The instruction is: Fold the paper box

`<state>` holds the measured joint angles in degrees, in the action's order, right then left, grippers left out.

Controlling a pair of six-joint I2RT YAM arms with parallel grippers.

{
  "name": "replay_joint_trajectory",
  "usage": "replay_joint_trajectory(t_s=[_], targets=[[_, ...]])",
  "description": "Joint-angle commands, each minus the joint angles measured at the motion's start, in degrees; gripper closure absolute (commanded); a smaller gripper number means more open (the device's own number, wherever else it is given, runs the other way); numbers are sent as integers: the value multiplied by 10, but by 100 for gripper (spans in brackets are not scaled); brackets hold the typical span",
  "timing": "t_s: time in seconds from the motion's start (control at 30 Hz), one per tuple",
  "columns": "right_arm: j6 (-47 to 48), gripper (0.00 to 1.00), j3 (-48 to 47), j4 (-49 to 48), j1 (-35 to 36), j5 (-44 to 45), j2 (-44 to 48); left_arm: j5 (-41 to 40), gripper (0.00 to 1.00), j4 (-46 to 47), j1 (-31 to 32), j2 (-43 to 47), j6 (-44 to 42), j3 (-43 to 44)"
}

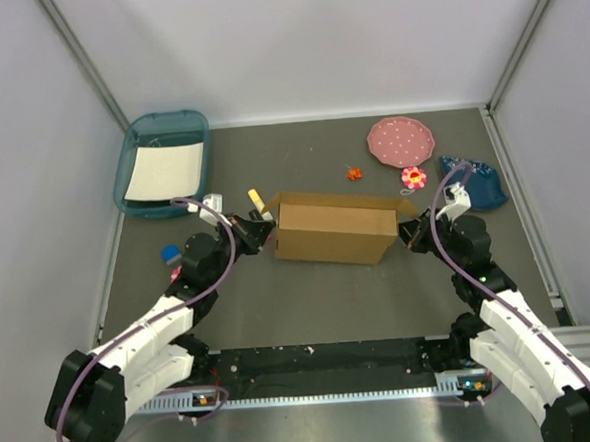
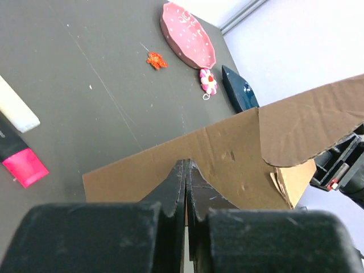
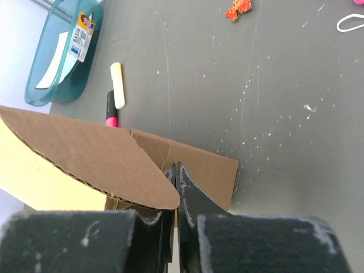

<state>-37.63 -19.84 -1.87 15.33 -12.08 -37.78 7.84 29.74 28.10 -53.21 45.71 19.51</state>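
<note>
Your paper box [image 1: 334, 229] lies in the middle of the table [image 1: 311, 315], its long side going left to right, between the two arms. The left gripper [image 1: 264, 234] is at its left end and the right gripper [image 1: 408, 236] at its right end. In both wrist views the fingers are pressed together, with no gap at the tips, and the tips lie against a brown wall. You cannot tell if a cardboard edge is pinched between them.

At the right end, a flap [image 3: 85, 156] with a rounded corner reaches over to the right fingertips.

On the near side of the box you have bare table up to the arm bases. Just beside the far left corner lie a pale stick [image 1: 257, 200] and a pink-tipped marker [image 2: 23, 168]. Further off on the far side are an orange trinket [image 1: 353, 173], a flower charm [image 1: 414, 178] and a pink plate [image 1: 400, 141], and on the far left a teal tray [image 1: 132, 171].
</note>
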Motion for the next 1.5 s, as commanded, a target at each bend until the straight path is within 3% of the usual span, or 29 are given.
replay_joint_trajectory(t_s=[0.0,0.27,0.5,0.73,0.93,1.2,1.23,1.3,1.33,1.37,1.47], targets=[[11,100,-32,-102,4,-52,-23,27,100,74,12,-21,-18,33],[26,100,-27,-116,4,-44,-70,17,100,82,12,-82,-21,23],[47,100,-25,-68,4,-31,-32,-10,100,44,12,-67,-15,-26],[62,100,-28,-22,4,-9,-6,-73,98,-73,12,-12,-35,-18],[83,100,-44,17,3,19,8,-152,91,-162,12,30,-42,3],[128,100,-125,216,4,40,60,-214,89,-295,11,96,-40,26],[128,100,-152,235,4,43,64,-226,82,-315,11,104,-41,27],[134,91,-180,283,4,52,66,-250,71,-366,11,125,-39,40],[137,71,-207,298,4,67,67,-276,67,-386,11,132,-37,49],[142,63,-220,312,4,75,68,-289,58,-404,11,144,-38,67],[167,46,-248,332,4,100,71,-330,47,-462,11,167,-41,97]])
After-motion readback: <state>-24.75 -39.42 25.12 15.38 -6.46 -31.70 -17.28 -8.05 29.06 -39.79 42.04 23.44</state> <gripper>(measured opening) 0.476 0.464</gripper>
